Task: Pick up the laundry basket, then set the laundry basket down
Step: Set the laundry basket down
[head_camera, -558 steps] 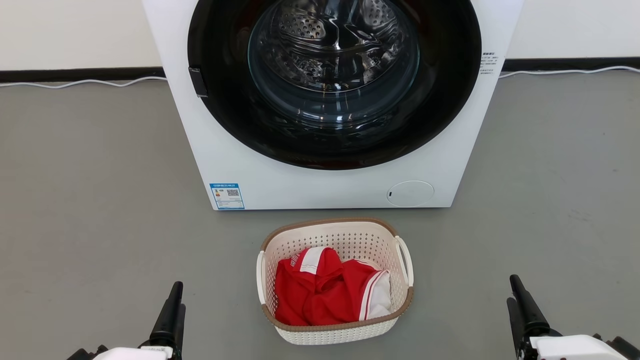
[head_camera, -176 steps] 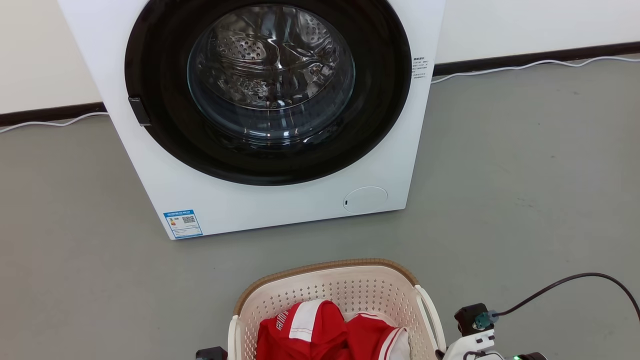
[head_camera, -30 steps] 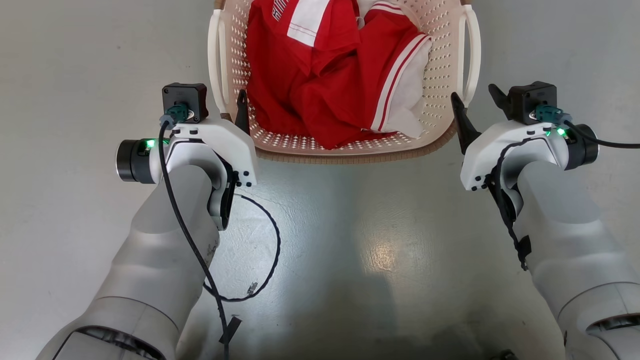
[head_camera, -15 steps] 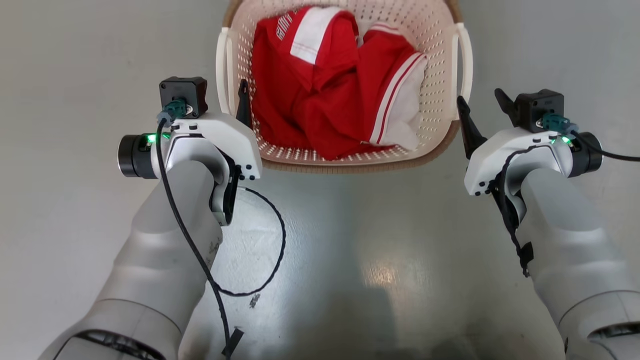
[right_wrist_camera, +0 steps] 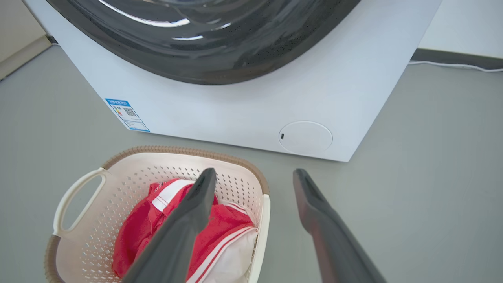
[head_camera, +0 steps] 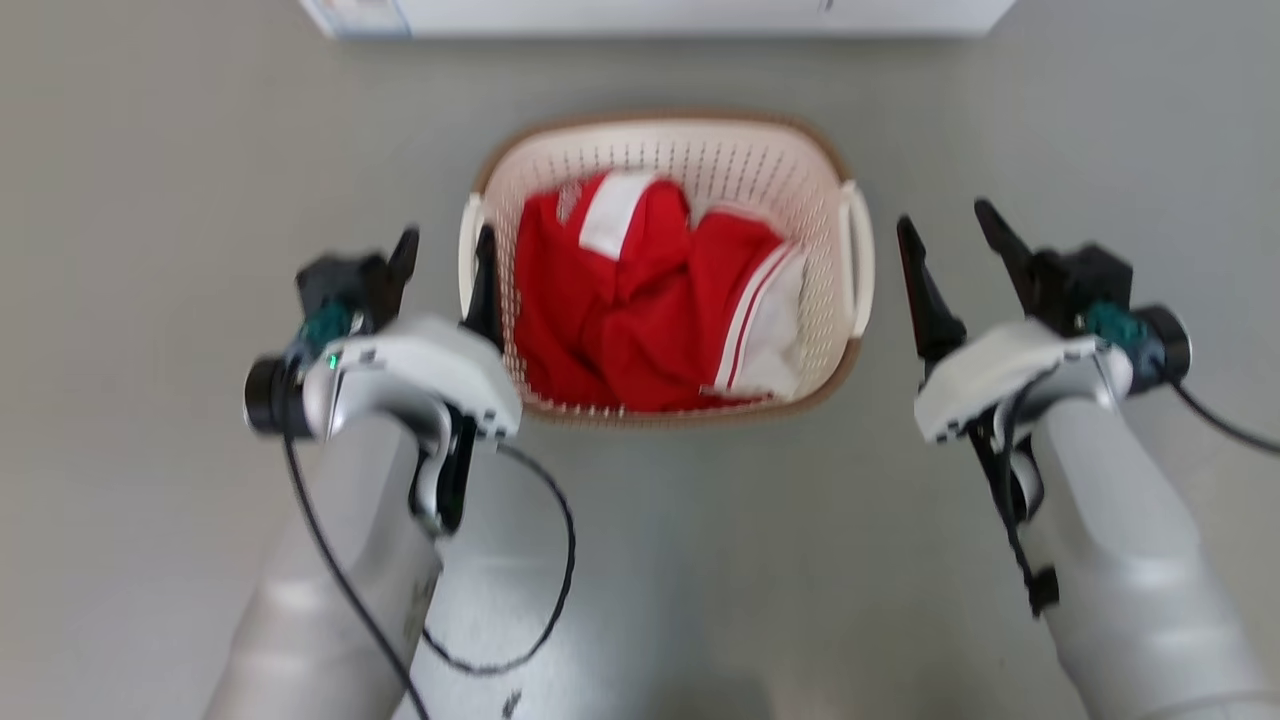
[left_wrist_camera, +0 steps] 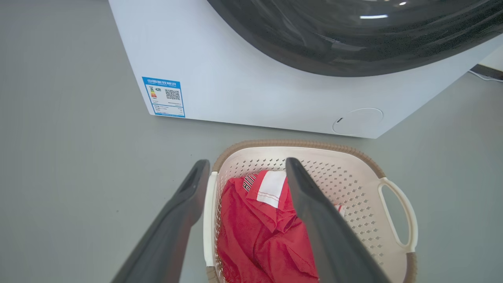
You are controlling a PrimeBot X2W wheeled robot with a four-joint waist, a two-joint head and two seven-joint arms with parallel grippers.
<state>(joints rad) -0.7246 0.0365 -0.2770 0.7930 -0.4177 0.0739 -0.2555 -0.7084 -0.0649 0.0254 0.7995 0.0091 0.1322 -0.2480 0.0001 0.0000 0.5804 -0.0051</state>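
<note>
Grey floor (head_camera: 150, 150), white washing machine (head_camera: 650, 15) at far edge. Laundry basket (head_camera: 700, 160) upright on floor in front of machine, red-and-white garment (head_camera: 620, 310) crumpled inside. Left gripper (head_camera: 447, 240) spread wide, above and back from basket's left handle (head_camera: 466, 250), clear of it. Right gripper (head_camera: 942, 215) spread wide, empty, just outside right handle (head_camera: 860, 260). Head view blurred.

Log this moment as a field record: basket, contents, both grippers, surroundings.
basket: laundry basket on the grey floor, before the washing machine
contents: red and white garment
left arm: left gripper open, fingers above and back from the left handle
right arm: right gripper open, just outside the right handle, holding nothing
status: basket not held
</note>
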